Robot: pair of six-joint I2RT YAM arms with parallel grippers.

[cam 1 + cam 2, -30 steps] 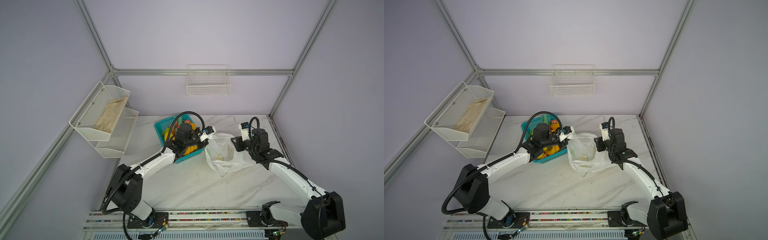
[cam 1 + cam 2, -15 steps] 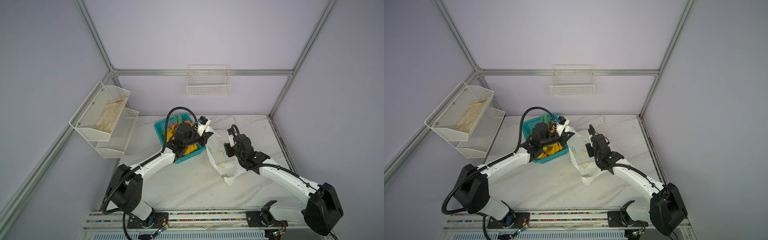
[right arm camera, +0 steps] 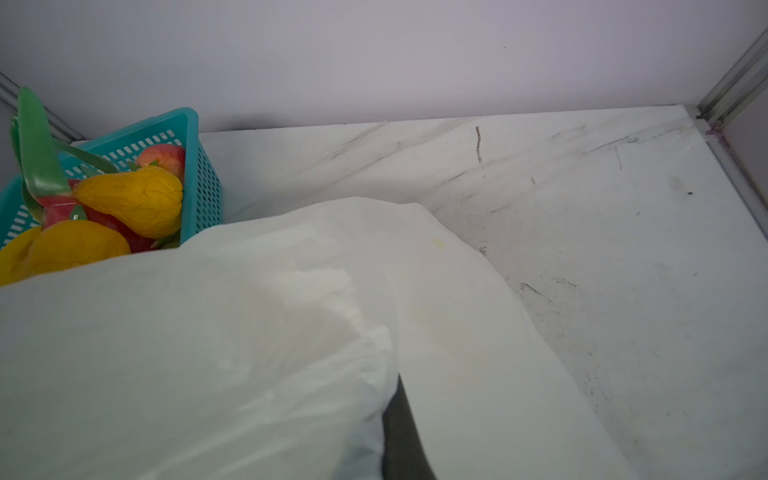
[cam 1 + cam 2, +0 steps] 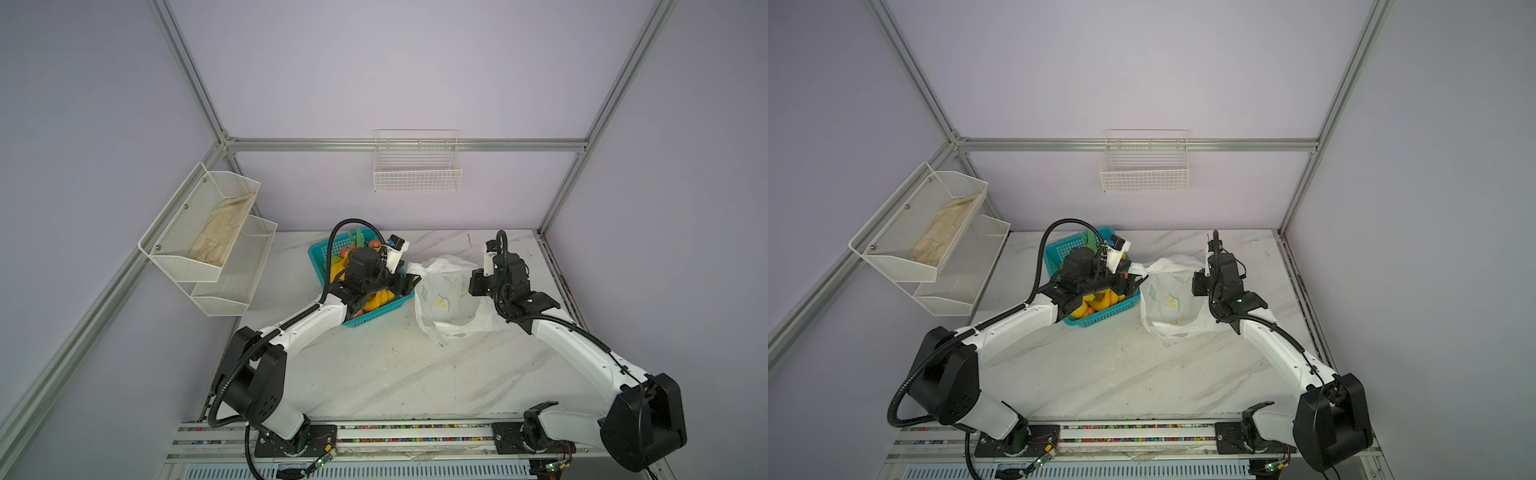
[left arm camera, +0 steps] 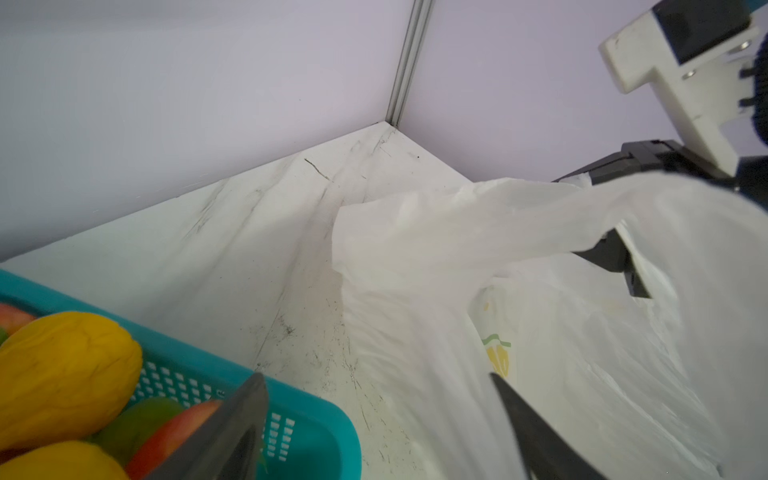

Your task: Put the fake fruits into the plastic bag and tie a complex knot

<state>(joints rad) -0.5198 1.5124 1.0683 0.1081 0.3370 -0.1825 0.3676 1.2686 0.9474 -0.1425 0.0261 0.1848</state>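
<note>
The left tool (image 5: 374, 378) has just let go. A second ago it pinched the handle strip (image 4: 417, 268) of the thin translucent white plastic bag (image 4: 446, 299). Now its jaws stand wide, with the strip just ahead of them. The right tool (image 4: 473, 286) has clamped onto the bag's far rim, so the mouth gapes between the two tools and the left one is likely free to pick.

Count:
- One bag, seemingly empty.
- One teal lattice basket (image 4: 376, 316) beneath the left tool.
- Glossy plastic fruits (image 3: 133, 199) in the basket: at least three yellow, two red, one green and one dragon fruit.
</note>
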